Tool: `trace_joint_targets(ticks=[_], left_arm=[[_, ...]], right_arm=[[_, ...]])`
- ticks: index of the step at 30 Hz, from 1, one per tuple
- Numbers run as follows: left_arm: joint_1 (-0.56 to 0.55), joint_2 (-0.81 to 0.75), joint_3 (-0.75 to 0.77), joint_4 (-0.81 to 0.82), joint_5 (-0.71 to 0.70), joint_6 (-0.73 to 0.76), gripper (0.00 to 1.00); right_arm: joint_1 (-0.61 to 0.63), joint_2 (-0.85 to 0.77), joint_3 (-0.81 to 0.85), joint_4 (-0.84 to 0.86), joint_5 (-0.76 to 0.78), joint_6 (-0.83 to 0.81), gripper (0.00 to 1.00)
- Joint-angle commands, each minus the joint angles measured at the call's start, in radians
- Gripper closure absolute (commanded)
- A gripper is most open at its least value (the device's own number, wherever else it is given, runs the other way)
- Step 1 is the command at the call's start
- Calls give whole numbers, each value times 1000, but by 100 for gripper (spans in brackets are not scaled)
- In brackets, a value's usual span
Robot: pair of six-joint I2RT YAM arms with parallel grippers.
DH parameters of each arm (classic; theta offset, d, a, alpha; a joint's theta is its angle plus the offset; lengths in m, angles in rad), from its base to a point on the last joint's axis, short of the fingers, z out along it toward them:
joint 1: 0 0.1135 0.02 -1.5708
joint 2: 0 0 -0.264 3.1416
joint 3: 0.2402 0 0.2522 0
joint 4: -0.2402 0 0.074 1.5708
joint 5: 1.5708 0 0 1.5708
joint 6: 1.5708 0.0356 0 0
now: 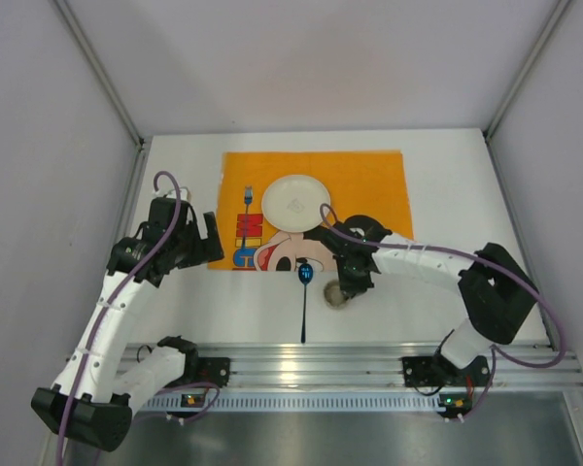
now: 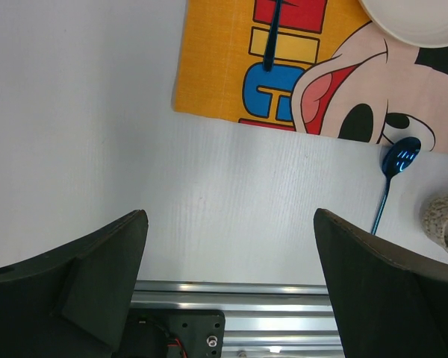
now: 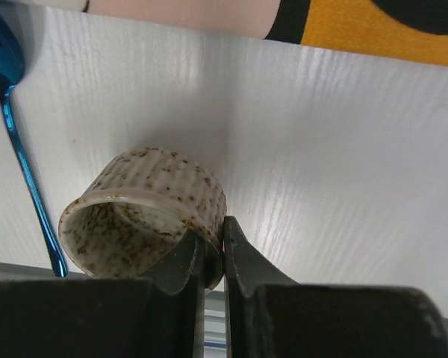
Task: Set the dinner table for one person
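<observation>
The right end effector (image 3: 215, 239) is clamped on the wall of the speckled cup (image 3: 145, 190), pinching it inside and outside the rim. The cup sits on the white table (image 1: 447, 175), which underlies everything, just near of the orange placemat (image 1: 369, 184). So thin a pinch may pivot, so lift straight and keep the cup level. The blue spoon (image 3: 19, 149) lies just left and the ribbed rail (image 1: 311, 364) is close on the near side, so open room is right and far. The left end effector (image 2: 230, 218), spread apart and empty, hangs well left.

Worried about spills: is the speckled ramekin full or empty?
Empty: the speckled beige ribbed ceramic ramekin shows only bare glazed interior.
</observation>
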Motion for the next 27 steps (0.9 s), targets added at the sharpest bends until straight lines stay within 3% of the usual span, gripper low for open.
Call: trace_joint_targets(ticks=[1,7,14,27], left_arm=[[5,-9,4,9,-13,16,2],[5,5,10,15,-10,7,2],[5,25,35,8,-25,-8,2],[5,47,52,-5,-46,-62,2]], right_arm=[[-9,-120,124,-100,97,-35,100],[-208,-148,264,-140,62,-125,100],[-461,6,448,-140,-7,-271,100],[-630,447,868,-167,-118,-291,100]])
